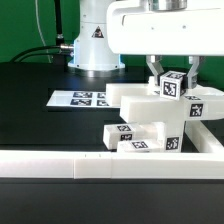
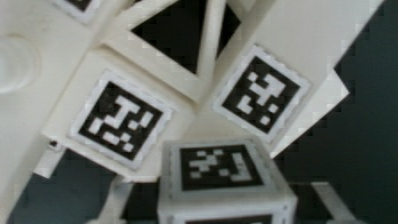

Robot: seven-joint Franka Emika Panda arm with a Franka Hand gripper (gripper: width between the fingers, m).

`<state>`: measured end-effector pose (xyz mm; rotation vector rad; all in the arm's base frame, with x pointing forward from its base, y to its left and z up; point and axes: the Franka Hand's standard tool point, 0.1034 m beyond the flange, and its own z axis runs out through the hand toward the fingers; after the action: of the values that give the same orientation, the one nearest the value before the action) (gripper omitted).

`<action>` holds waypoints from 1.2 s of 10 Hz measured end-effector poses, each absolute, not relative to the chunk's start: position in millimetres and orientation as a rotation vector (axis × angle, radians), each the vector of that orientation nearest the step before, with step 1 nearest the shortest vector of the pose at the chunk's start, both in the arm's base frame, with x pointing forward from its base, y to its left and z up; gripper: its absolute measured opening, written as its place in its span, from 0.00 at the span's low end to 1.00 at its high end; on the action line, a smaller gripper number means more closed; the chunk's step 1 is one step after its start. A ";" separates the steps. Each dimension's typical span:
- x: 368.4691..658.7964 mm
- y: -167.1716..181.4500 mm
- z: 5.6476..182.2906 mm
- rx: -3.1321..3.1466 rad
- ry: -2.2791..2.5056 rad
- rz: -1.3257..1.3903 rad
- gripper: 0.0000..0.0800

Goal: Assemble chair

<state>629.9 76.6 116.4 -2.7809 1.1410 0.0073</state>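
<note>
In the exterior view my gripper (image 1: 172, 82) hangs over the right part of the table, shut on a small white tagged block (image 1: 172, 87) of the chair. The block sits on the other chair pieces. Below it lie a flat white panel (image 1: 138, 96), a tagged piece (image 1: 197, 110) on the exterior view's right, and low tagged pieces (image 1: 138, 144) near the front rail. In the wrist view the held block (image 2: 217, 168) fills the space at my gripper (image 2: 221, 204). Two tagged slotted panels (image 2: 121, 112) (image 2: 263, 92) lie beyond it.
The marker board (image 1: 82, 98) lies flat on the black table at the exterior view's left of the parts. A long white border rail (image 1: 90, 165) runs along the front and turns back at the right (image 1: 208, 140). The robot's base (image 1: 95, 45) stands behind.
</note>
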 end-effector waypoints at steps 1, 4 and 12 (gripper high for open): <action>630.3 75.3 116.0 -2.705 1.267 0.019 0.36; 633.2 73.6 115.8 -2.501 1.567 0.031 0.36; 633.0 73.9 114.6 -2.566 1.458 0.019 0.80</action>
<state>633.0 73.9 114.6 -2.5657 1.4576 0.0185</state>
